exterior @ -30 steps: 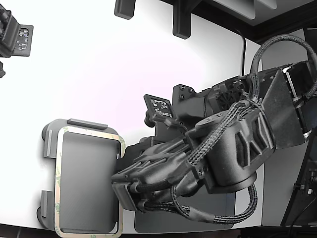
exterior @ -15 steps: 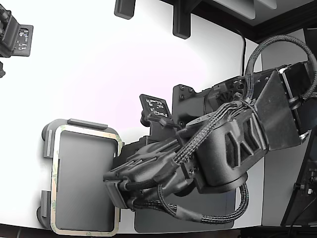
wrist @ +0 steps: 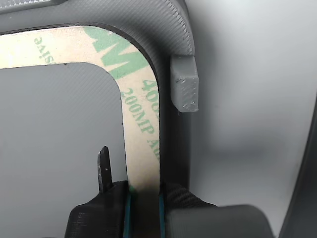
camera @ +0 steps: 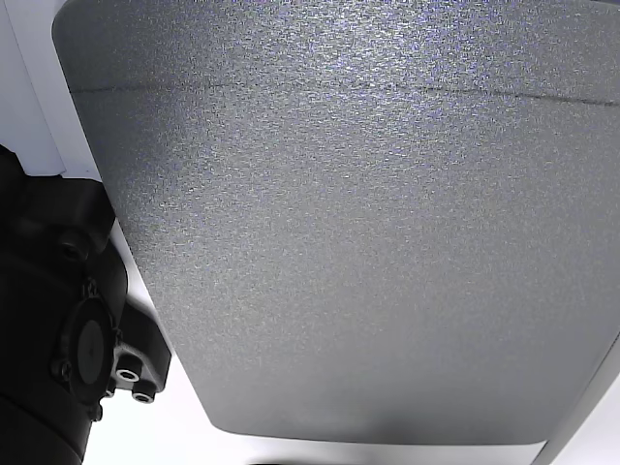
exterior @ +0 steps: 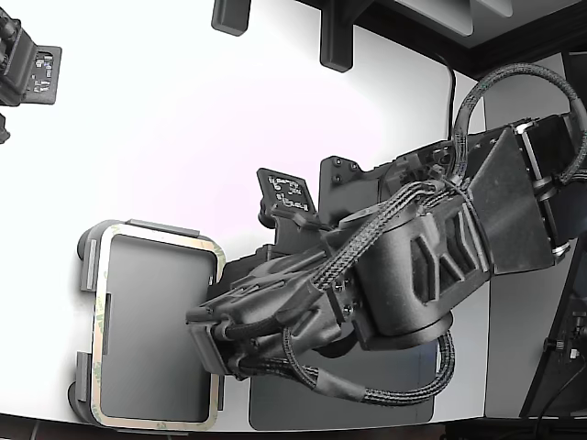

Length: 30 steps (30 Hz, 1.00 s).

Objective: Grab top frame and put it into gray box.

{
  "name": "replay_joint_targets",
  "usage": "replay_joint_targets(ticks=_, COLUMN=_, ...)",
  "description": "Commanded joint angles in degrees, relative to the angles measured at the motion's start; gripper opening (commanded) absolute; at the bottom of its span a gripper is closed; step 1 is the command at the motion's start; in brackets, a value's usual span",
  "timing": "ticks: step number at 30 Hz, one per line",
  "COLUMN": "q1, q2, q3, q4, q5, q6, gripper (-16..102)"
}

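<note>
- Exterior view: mounted overhead, looking straight down on the white table (exterior: 183, 119) from some way off; takes in the arm (exterior: 413, 275) and the gray box (exterior: 88, 261).
- Wrist view: very close, looking past the gripper (wrist: 143, 196) onto one corner of the top frame (wrist: 141, 114); that corner region also shows in the exterior view.
- Other view: extremely close to a dark gray mat (camera: 339, 213), which fills most of it.

Your arm (exterior: 431, 266) stretches low toward the exterior view's left, and your pincer (wrist: 143, 198) is clamped on the top frame's (wrist: 141, 148) edge.
</note>
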Motion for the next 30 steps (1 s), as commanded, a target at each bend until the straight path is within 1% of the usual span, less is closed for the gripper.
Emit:
replay_joint_targets(ticks=1, q1=-0.79, q2=0.88, q3=-0.88, q4=0.62, q5=-0.09, q6=0.0, gripper=-13)
replay_joint_targets(ticks=30, q1=-1.05, q2=-0.97, q3=-0.44, q4=0.62, q5=0.44, q6=-0.88, gripper=-13)
